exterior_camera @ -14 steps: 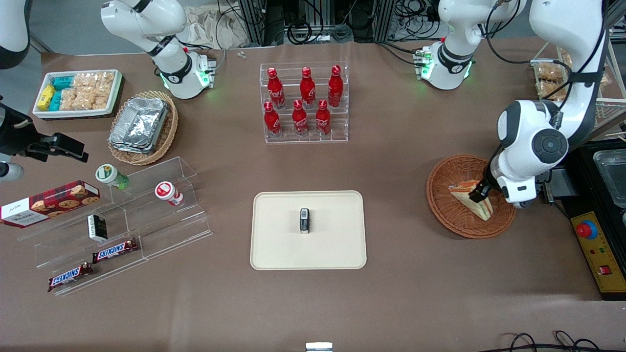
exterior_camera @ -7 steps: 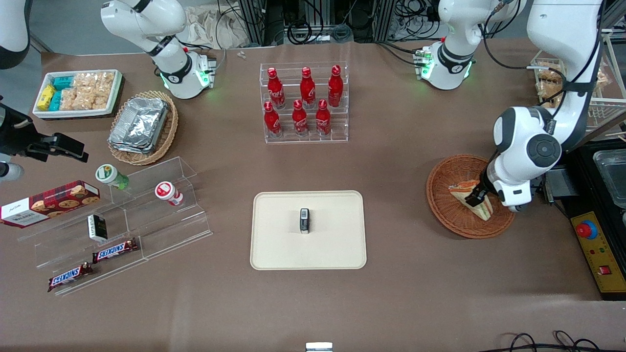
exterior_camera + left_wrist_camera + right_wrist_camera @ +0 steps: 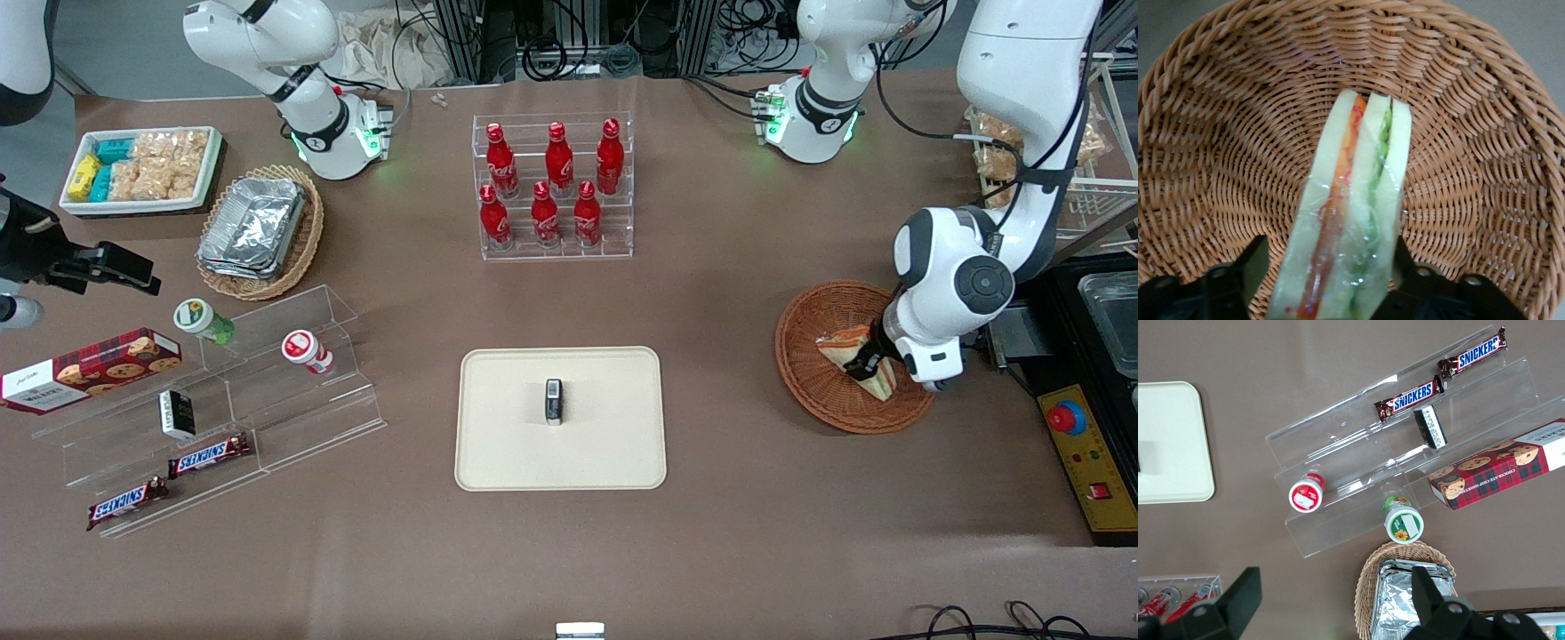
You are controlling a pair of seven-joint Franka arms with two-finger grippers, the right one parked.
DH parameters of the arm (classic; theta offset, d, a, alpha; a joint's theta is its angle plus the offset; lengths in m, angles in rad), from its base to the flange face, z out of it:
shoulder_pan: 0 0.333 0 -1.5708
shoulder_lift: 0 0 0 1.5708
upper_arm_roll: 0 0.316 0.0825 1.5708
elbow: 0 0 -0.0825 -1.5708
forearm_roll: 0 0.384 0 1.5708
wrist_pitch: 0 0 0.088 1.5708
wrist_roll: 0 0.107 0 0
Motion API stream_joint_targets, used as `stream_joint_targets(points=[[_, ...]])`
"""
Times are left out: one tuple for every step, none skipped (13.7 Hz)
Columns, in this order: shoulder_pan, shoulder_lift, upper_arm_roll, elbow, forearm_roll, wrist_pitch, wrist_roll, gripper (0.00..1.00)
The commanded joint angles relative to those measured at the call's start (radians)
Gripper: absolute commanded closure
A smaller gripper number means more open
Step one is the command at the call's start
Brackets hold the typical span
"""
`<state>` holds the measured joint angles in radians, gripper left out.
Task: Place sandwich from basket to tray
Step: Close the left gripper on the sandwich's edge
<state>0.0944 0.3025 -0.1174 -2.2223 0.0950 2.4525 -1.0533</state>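
Observation:
The sandwich (image 3: 840, 345), a clear-wrapped wedge with red, orange and green layers, stands on edge in the reddish-brown wicker basket (image 3: 800, 373) toward the working arm's end of the table. My left gripper (image 3: 862, 364) is down in the basket, open, with one finger on each side of the sandwich. In the left wrist view the sandwich (image 3: 1351, 220) fills most of the gap between the fingers (image 3: 1248, 270) of the gripper (image 3: 1328, 273), over the basket's weave (image 3: 1218, 167). The cream tray (image 3: 498, 444) lies mid-table, nearer the front camera than the bottles.
A small dark object (image 3: 554, 402) lies on the tray's middle. A clear rack of red bottles (image 3: 553, 187) stands farther from the camera than the tray. A yellow control box with a red button (image 3: 1067, 418) sits beside the basket at the table's edge.
My left gripper has shifted slightly within the basket and settled lower around the sandwich. The sandwich stays in the basket.

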Motion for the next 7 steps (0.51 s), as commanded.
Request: stream_joint_targets(points=[[-0.004,-0.011,-0.005,-0.019,0.008,0.06,-0.059,1.0],[-0.005,-0.011,-0.005,-0.008,0.009,0.057,-0.06,1.0],[-0.01,-0.011,-0.008,0.007,0.011,0.051,-0.057,1.0],[-0.016,-0.016,-0.011,0.024,0.02,0.04,-0.05,1.0],[-0.036,-0.023,-0.013,0.045,0.031,0.002,-0.048,1.0],[-0.056,-0.028,-0.014,0.1,0.032,-0.08,-0.048,1.0],[-0.064,-0.026,-0.014,0.175,0.032,-0.195,-0.045,1.0]])
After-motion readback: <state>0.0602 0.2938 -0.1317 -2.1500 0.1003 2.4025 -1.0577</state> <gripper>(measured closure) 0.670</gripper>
